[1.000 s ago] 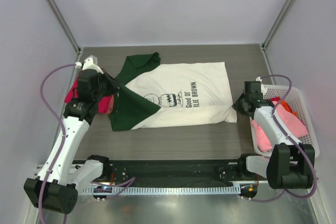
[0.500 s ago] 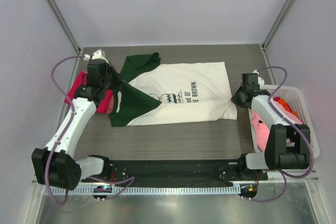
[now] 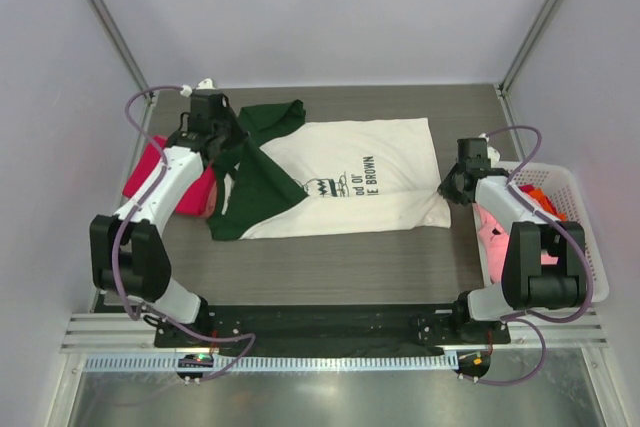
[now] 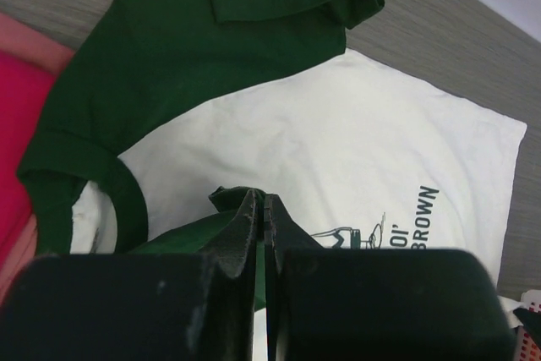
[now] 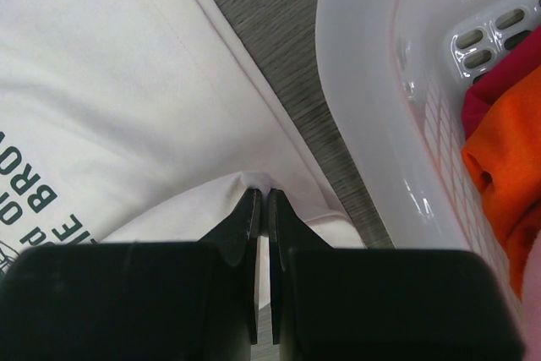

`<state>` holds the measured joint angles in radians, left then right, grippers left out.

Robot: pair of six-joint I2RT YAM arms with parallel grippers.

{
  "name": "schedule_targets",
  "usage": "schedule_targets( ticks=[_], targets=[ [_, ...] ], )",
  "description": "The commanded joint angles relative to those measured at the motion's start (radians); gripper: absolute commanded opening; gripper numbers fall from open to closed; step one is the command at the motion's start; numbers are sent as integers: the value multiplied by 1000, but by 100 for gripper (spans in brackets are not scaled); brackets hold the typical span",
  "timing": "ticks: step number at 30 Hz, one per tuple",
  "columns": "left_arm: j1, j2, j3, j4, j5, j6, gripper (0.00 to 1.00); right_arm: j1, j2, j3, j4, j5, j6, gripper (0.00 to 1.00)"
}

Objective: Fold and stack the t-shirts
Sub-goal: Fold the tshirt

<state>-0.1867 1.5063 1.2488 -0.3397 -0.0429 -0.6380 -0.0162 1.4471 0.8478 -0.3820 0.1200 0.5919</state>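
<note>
Cream-white cloth lies nearest: the cream shirt [image 3: 350, 172] is spread flat on the desk [image 3: 340, 252], print up, with its near long edge running well short of the arm bases. At its right end the right pincer [image 5: 262, 196] is pressed together on a raised pinch of the hem corner, just beside the basket [image 5: 372, 107]. At the left end the left pincer [image 4: 262, 202] is clamped on the dark green near sleeve [image 3: 262, 192], which is lifted and drawn in over the chest.

The step in hand looks like the first lengthwise fold of this shirt. The next move calls for the left arm to lay the sleeve down over the chest while the right keeps its place, and then for both to let go.

The magenta-red shirt [image 3: 150, 162] lies on the desk left of the sleeves, partly under the left arm. The basket holds a pink shirt [image 3: 489, 247] and some orange cloth [image 5: 499, 158]. Farthest, the other green sleeve [image 3: 272, 115] lies flat on the desk.
</note>
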Motion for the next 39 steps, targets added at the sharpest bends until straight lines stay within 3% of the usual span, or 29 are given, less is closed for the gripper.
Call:
schedule_targets(
  ticks=[1,20,23,24,27,28,30,31,32,39],
  targets=[
    [-28,47,81,79,2,-8,0,-2,-1,40,42,33,-1,1],
    [-88,227,264,37,-86,24,0,-2,10,56,40,46,-3,3],
    [-88,255,296,36,-98,37,0,-2,21,82,29,40,-4,22],
    [-86,267,308,36,-103,40,0,-2,22,86,25,33,-4,37],
    [-86,314,403,-27,-83,54,26,16,0,99,-7,38,-14,50],
    [-91,319,431,-103,-110,52,48,47,-32,94,-17,62,-11,52],
    [-97,287,425,-139,-158,49,73,76,-72,68,-35,84,-6,58],
    [-103,260,404,-143,-182,52,94,90,-117,57,-46,108,9,58],
    [-106,232,379,-143,-187,55,99,132,-140,27,-63,124,19,58],
    [-103,-72,80,-219,-258,-75,100,216,-413,-203,-57,227,218,56]
  ],
)
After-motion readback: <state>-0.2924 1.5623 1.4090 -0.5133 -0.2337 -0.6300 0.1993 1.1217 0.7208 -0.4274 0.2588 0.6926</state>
